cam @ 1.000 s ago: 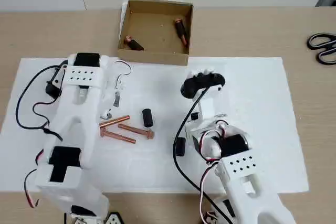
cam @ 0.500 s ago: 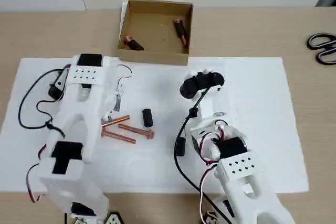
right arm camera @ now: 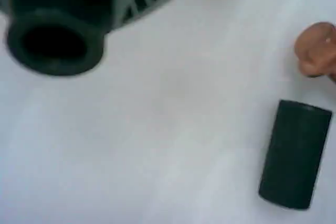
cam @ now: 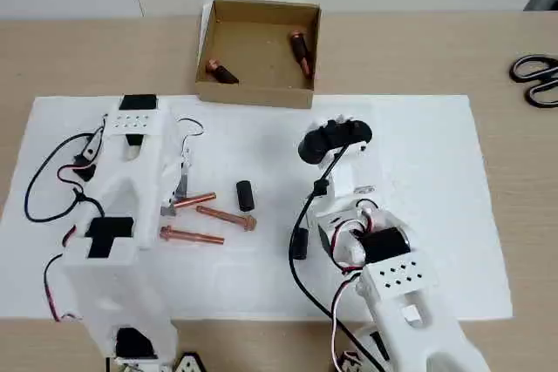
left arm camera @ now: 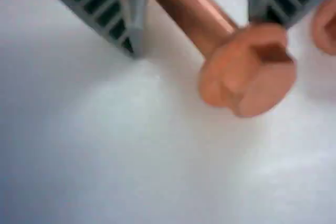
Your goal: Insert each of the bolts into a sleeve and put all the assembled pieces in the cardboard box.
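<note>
Three copper bolts lie on the white sheet: one (cam: 195,201) between the open fingers of my left gripper (cam: 178,205), a second (cam: 227,216) beside it, a third (cam: 192,235) nearer the front. In the left wrist view my gripper (left arm camera: 197,32) straddles the shaft, and the hex head (left arm camera: 247,74) sticks out past the fingertips. My right gripper (cam: 302,240) is shut on a black sleeve (right arm camera: 52,43). A loose sleeve (cam: 245,195) (right arm camera: 294,153) lies between the arms. The cardboard box (cam: 209,41) holds two assembled pieces (cam: 221,73) (cam: 301,52).
The white sheet (cam: 436,180) covers the middle of the wooden table. Scissors (cam: 536,78) lie at the far right edge. Loose cables (cam: 52,185) hang beside the left arm. Open sheet lies right of the right arm.
The left arm has bent down and its gripper has come down around the upper bolt. The bolt nearest the front has shifted and now lies flatter. The right arm has barely moved.
</note>
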`<state>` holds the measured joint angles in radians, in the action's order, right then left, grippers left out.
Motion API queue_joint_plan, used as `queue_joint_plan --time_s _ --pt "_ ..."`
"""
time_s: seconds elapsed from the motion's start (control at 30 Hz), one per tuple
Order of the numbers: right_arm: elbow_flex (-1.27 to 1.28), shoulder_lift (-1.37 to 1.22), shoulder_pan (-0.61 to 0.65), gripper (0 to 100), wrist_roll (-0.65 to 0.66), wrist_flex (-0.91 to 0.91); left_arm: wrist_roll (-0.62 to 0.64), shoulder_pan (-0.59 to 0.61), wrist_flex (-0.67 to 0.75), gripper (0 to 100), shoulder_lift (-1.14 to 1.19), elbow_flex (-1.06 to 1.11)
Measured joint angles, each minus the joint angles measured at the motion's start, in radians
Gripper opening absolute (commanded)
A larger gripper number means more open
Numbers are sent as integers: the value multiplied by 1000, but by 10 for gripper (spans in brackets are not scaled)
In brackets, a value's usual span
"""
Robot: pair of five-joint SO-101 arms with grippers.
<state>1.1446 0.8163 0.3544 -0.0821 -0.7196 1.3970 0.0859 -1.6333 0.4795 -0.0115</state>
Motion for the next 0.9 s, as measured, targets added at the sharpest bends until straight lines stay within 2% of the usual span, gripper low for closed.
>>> queue_joint_plan --time_s 0.07,0.13,0.43,0.7,0.8,0.9 --pt "0 0 0 5 0 0 0 0 0 85 20 -9" --pt "0 0 0 5 0 0 0 0 0 1 34 -31" --pt "0 0 2 5 0 0 3 -2 -20 6 121 -249" --pt "0 0 2 6 0 -49 -2 -20 -100 6 141 -750" --pt "2 15 2 6 0 0 -55 -23 -101 6 115 -850" --pt "2 83 2 6 0 68 -169 -32 -103 6 23 -872"
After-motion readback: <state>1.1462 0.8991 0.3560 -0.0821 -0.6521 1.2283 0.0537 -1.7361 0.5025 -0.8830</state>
